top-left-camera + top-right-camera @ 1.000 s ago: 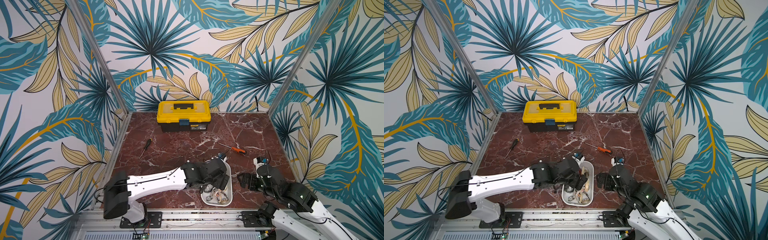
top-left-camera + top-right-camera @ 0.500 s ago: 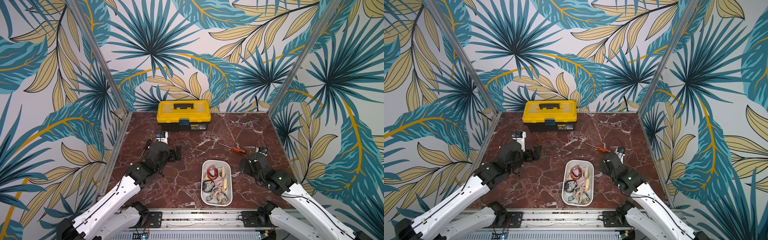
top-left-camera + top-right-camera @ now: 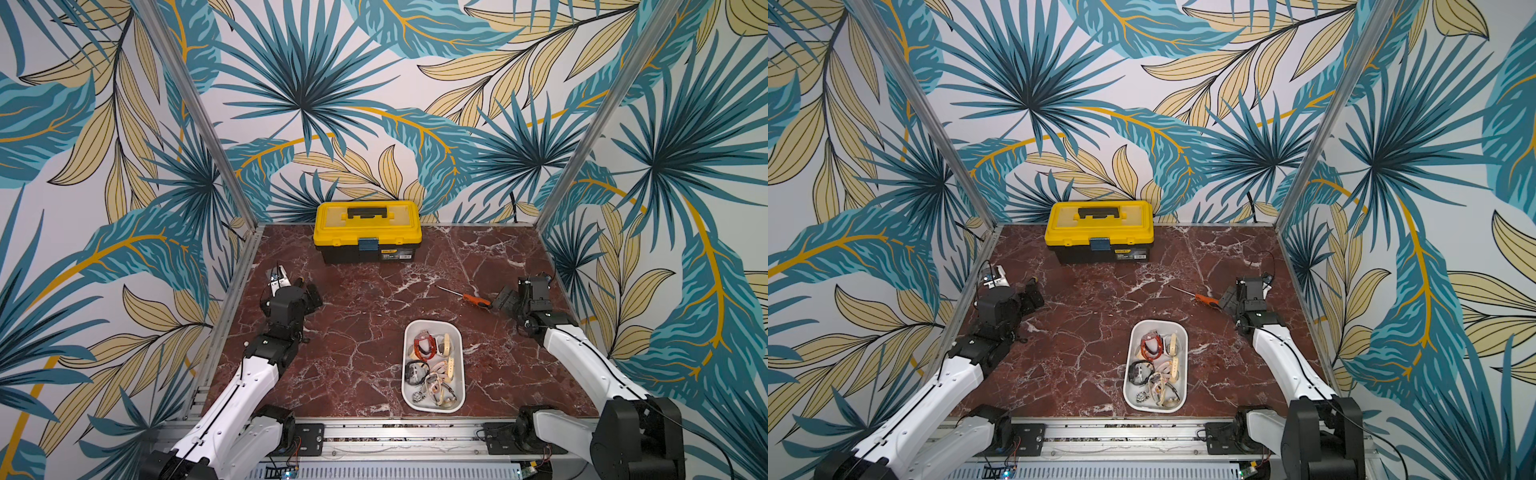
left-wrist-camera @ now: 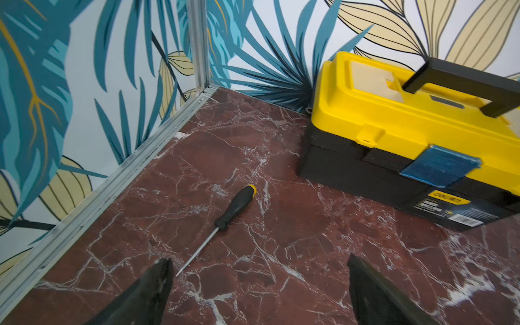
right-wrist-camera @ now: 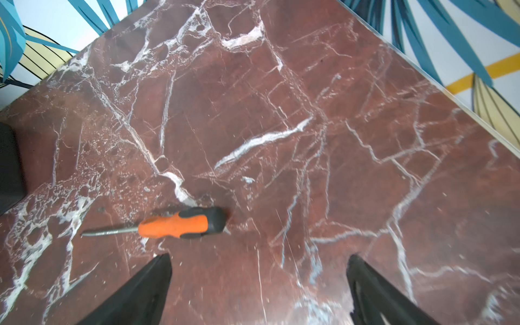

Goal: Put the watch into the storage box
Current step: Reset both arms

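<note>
Toolbox (image 3: 368,226) behind the storage box (image 3: 433,323) bears a front label (image 3: 393,254), writing unreadable.

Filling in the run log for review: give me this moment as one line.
left hand: open, empty, by black screwdriver | right hand: open, empty, by orange screwdriver | storage box: several watches inside | toolbox: closed

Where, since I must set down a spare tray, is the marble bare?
Bare: the wide middle between the yellow toolbox and the white storage box; also the far right corner behind the orange screwdriver. Crowded: the storage box itself, heaped with watches.
</note>
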### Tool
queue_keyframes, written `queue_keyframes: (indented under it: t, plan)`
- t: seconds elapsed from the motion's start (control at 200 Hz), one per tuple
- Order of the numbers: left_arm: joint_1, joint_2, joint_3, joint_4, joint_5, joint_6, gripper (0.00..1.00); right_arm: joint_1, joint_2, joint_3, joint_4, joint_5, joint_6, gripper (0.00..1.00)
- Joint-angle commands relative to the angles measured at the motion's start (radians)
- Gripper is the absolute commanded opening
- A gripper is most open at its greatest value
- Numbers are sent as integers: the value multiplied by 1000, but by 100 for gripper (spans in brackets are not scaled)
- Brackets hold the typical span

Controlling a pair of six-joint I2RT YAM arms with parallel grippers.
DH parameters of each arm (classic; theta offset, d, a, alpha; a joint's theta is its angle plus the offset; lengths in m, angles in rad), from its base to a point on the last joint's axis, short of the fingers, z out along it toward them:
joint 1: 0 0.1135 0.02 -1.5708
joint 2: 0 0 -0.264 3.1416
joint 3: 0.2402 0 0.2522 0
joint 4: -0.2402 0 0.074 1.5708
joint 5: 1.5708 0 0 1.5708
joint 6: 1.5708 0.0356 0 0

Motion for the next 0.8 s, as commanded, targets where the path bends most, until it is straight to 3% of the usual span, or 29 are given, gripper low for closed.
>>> queue_keyframes:
  t: [0.0,0.145,0.346,0.511,0.796]
  plan:
    - [22,15,-76,235,-44,93,100,-20,43,-55,188,-65,-54,100]
    - [28,78,-131,423,-57,205,100,-22,28,-74,321,-89,-98,100]
    - [44,205,-168,639,-66,354,100,-17,-17,-138,421,27,-290,100]
    - [53,345,-221,897,-35,461,100,-14,-65,-349,751,62,-313,100]
    - [62,574,-257,1141,94,487,100,42,15,-400,984,74,-371,100]
